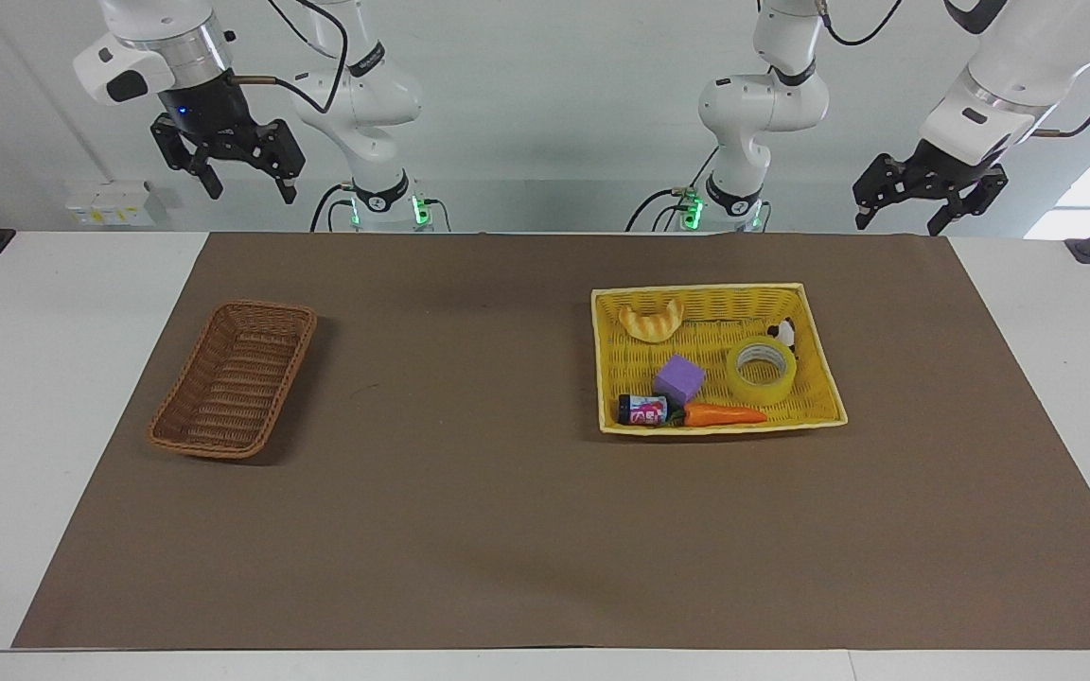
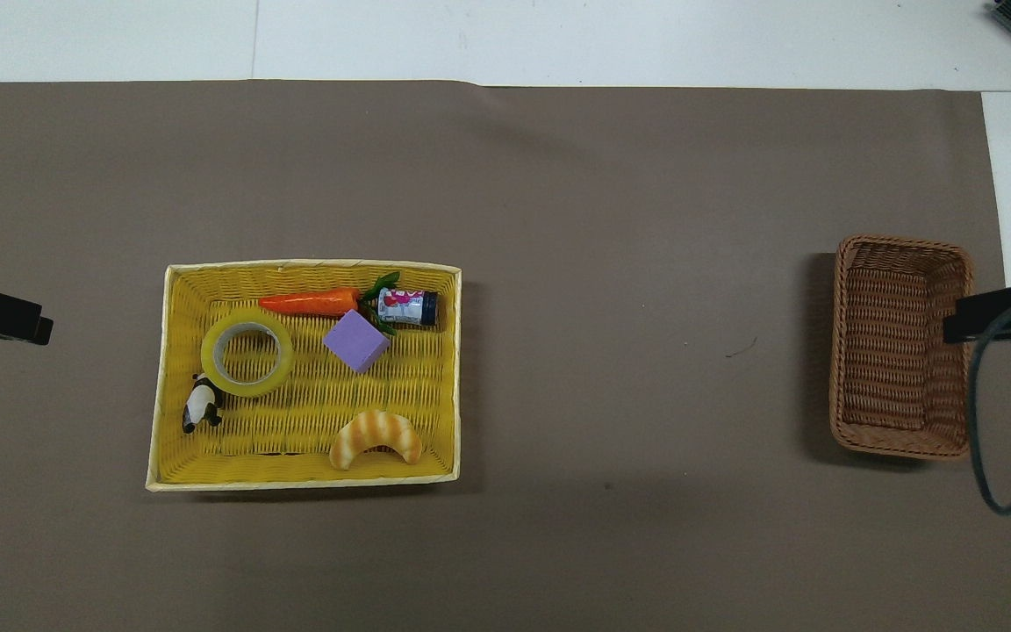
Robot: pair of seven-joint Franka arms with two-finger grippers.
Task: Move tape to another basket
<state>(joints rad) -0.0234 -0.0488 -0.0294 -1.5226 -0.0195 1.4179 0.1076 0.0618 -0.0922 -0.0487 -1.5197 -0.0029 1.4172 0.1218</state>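
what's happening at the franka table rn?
Nothing is held yet. The tape lies in the yellow basket with a cube, carrot and other small items. The brown basket is at the right arm's end. Left gripper and right gripper hang high, jaws open.

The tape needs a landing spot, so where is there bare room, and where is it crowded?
The brown wicker basket holds nothing. The brown mat between it and the yellow basket is bare. Crowded: the tape lies among a panda figure, carrot and purple cube.
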